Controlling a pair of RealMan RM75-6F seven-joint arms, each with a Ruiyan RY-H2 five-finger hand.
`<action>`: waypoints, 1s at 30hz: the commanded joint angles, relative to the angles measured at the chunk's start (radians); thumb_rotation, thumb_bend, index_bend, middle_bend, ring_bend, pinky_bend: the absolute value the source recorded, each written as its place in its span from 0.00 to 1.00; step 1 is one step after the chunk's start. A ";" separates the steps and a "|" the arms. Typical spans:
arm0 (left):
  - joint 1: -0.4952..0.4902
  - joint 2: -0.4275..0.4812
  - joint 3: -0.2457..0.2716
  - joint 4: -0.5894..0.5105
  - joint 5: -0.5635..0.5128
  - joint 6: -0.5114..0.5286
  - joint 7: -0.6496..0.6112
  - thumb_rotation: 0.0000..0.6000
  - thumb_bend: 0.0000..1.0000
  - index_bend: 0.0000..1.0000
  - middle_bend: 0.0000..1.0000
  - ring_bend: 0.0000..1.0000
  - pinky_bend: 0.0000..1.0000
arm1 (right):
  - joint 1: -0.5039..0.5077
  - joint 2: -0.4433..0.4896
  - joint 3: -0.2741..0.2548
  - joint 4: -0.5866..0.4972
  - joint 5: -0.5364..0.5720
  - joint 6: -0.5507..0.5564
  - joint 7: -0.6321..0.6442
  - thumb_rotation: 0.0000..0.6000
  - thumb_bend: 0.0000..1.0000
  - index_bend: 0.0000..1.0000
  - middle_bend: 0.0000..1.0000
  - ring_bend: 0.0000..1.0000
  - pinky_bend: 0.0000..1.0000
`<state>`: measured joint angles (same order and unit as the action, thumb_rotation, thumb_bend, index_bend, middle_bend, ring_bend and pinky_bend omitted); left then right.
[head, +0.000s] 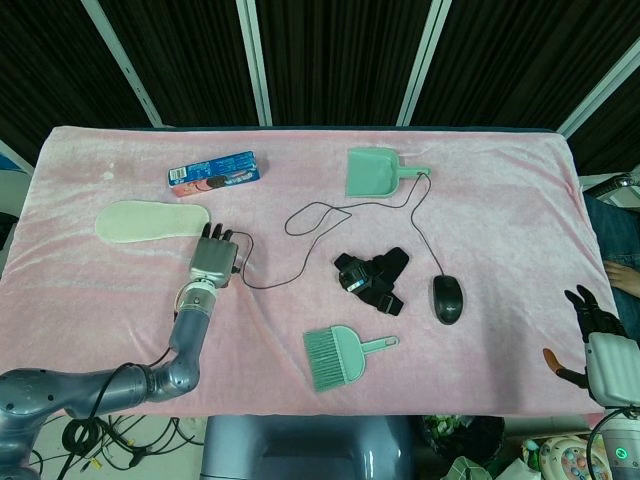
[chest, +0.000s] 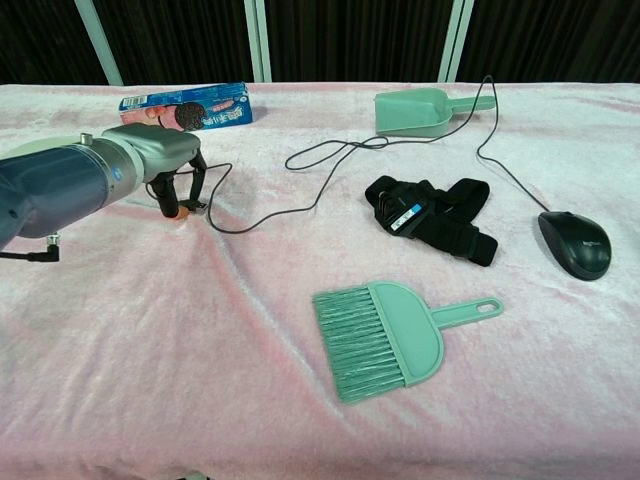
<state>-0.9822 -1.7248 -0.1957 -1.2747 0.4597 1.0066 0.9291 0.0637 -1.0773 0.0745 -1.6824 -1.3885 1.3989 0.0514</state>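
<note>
Left hand (head: 213, 259) lowered at the end of the mouse cable (head: 300, 216), palm down.

Fingers are curled downward over the cable's plug end, fingertips (chest: 183, 207) at the pink cloth (head: 500, 200); whether the cable is actually pinched cannot be told. The insole (head: 150, 220) lies just beside, the cookie box (head: 213, 172) farther back. The cable is traced past the dustpan (head: 372, 170) to the mouse (head: 448, 298). The right hand (head: 598, 340) is seen off the table edge, fingers apart, nothing held.
</note>
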 joint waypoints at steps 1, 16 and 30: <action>0.030 0.074 0.039 -0.069 0.050 -0.008 -0.016 1.00 0.41 0.59 0.15 0.00 0.00 | 0.001 0.001 0.000 0.000 0.001 -0.002 0.002 1.00 0.19 0.12 0.04 0.18 0.18; 0.212 0.302 -0.003 -0.184 0.579 -0.218 -0.769 1.00 0.41 0.61 0.15 0.00 0.00 | -0.001 -0.001 -0.001 -0.008 0.003 0.000 -0.016 1.00 0.19 0.12 0.04 0.18 0.18; 0.263 0.431 0.002 -0.494 1.034 -0.143 -1.263 1.00 0.41 0.61 0.16 0.00 0.00 | -0.001 0.000 0.001 -0.012 0.015 -0.004 -0.021 1.00 0.19 0.12 0.04 0.18 0.18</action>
<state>-0.7345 -1.3475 -0.2052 -1.6828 1.3969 0.8407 -0.2253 0.0632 -1.0771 0.0756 -1.6947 -1.3736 1.3945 0.0304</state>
